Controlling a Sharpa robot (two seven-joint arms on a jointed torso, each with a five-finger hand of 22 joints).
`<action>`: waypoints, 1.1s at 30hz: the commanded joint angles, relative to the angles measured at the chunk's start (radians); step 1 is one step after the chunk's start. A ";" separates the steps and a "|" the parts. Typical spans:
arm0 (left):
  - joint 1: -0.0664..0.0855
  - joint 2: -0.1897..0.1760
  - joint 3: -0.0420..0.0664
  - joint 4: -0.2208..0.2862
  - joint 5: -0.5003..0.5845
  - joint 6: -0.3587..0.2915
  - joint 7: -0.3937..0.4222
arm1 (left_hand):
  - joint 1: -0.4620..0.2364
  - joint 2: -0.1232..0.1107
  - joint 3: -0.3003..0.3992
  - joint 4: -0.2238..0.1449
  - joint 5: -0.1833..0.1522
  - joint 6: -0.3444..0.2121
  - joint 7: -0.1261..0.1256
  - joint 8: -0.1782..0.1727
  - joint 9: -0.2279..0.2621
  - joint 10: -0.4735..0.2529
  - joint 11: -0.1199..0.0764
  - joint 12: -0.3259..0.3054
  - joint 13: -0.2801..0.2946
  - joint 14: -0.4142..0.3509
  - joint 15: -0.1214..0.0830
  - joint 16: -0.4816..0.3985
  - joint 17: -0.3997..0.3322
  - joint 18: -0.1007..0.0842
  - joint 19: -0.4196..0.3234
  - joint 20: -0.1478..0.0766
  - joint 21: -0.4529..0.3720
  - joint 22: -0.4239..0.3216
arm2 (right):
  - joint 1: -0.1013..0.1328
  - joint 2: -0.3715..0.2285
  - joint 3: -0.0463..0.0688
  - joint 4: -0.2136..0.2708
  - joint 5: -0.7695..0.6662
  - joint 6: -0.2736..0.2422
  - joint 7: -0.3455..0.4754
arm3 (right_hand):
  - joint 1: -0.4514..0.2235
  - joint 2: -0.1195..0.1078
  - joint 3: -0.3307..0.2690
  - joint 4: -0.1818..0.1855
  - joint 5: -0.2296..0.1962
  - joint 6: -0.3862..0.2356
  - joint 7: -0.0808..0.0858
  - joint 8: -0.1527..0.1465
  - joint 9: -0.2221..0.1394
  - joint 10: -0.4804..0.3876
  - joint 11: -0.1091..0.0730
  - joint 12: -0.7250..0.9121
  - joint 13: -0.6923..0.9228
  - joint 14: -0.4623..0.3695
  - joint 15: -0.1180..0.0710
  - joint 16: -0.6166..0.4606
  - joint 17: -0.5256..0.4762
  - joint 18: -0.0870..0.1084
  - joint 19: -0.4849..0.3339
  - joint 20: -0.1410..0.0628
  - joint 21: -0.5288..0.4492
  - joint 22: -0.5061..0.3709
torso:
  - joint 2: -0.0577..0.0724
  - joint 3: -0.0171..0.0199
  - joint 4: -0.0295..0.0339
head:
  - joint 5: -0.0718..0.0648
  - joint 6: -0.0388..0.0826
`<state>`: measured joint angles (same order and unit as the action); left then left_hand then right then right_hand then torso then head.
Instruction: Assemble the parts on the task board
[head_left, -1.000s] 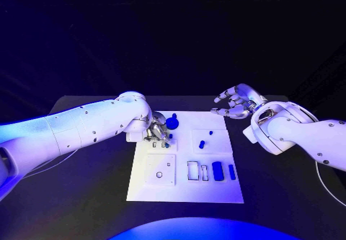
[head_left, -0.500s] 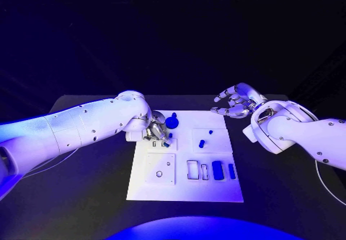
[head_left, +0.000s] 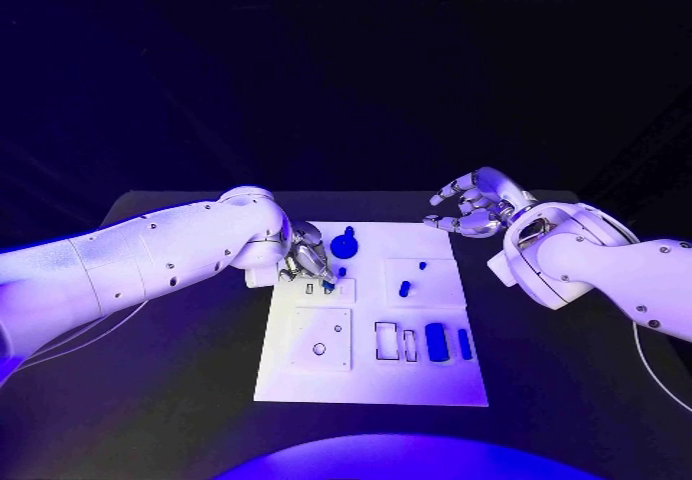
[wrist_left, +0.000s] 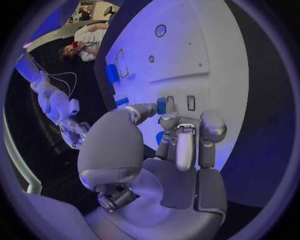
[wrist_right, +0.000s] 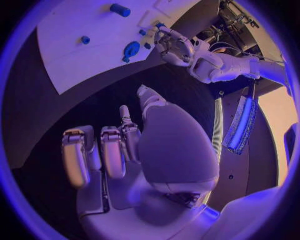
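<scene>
Table (head_left: 173, 400) is black, and the flat white task board (head_left: 368, 385) lies in the middle of it. The left robot hand (head_left: 309, 262) reaches down over the far left part of the board. Its fingers (wrist_left: 145, 111) pinch a small blue block (wrist_left: 161, 105) just above a little slot in the board. A round blue knob (head_left: 343, 243) stands near this hand. Two small blue pieces (head_left: 405, 288) sit on a raised white square near the middle. A longer blue bar (head_left: 436, 342) and a thin blue strip (head_left: 464, 343) lie on the right side. The right robot hand (head_left: 469, 203) hangs above the table past the board's far right corner, fingers curled and apart, holding nothing.
</scene>
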<state>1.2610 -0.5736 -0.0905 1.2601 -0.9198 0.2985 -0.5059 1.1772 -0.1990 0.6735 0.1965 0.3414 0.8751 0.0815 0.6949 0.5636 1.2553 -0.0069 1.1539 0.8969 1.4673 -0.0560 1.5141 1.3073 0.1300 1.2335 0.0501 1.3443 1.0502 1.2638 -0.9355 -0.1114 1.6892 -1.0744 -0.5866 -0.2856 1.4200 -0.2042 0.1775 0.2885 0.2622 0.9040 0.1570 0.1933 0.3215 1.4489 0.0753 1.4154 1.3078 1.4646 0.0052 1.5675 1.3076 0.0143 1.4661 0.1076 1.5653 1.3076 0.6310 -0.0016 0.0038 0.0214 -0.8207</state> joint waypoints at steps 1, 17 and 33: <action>0.000 -0.008 0.001 0.018 0.052 -0.092 0.025 | -0.014 -0.001 0.196 -0.202 0.018 0.022 -0.012 0.001 0.098 0.011 -0.001 0.006 0.006 0.069 -0.009 0.006 0.142 -0.021 0.010 -0.002 0.008 0.008 | 0.000 -0.002 0.000 0.000 -0.004 0.009 0.004 | 0.002 0.002 0.006 0.000 0.004 0.009 0.000 0.005 0.000 -0.004 -0.002 -0.003 0.137 0.101 -0.006 -0.007 0.240 -0.013 0.103 -0.005 0.002 0.261 | 0.000 -0.0003 0.0003 | 0.004 0.000; -0.010 -0.033 -0.003 0.081 -0.067 -0.188 0.004 | -0.037 -0.019 0.204 -0.224 0.116 0.054 -0.024 -0.002 0.109 0.050 -0.012 0.024 0.045 0.073 -0.020 0.010 0.150 -0.033 0.052 -0.013 0.043 0.071 | 0.000 -0.003 0.000 -0.001 -0.004 0.009 0.004 | 0.001 0.002 0.007 0.001 0.008 0.009 0.000 0.005 0.000 -0.005 -0.002 -0.003 0.136 0.101 -0.006 -0.007 0.240 -0.013 0.103 -0.005 0.001 0.261 | 0.001 0.0002 0.0004 | 0.013 -0.008; -0.029 -0.041 -0.016 0.095 -0.120 -0.177 -0.007 | -0.057 -0.025 0.210 -0.231 0.188 0.067 -0.031 0.006 0.123 0.070 -0.019 0.039 0.072 0.078 -0.027 0.016 0.165 -0.037 0.065 -0.019 0.057 0.095 | -0.001 -0.002 0.000 -0.005 -0.004 0.010 0.006 | 0.001 0.001 0.008 0.000 0.011 0.009 0.000 0.006 0.000 -0.012 -0.002 -0.012 0.129 0.097 -0.006 -0.014 0.224 -0.010 0.096 -0.005 -0.013 0.253 | 0.001 -0.0005 -0.0013 | 0.020 -0.016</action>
<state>1.2327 -0.6150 -0.1063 1.3518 -1.0137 0.1161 -0.5085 1.1297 -0.2281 0.6663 0.1874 0.5230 0.9141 0.0710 0.6940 0.6728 1.3177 -0.0266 1.1879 0.9679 1.4653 -0.0750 1.5265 1.3073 0.0988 1.2921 0.0307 1.3962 1.1438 1.2633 -0.9375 -0.1117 1.6845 -1.0742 -0.5866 -0.2860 1.4200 -0.2042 0.1797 0.2909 0.2671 0.9040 0.1570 0.1933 0.3214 1.4453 0.0717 1.4092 1.3075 1.4646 0.0051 1.5567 1.3073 0.0143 1.4661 0.1076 1.5552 1.3080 0.6317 -0.0024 0.0028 0.0394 -0.8358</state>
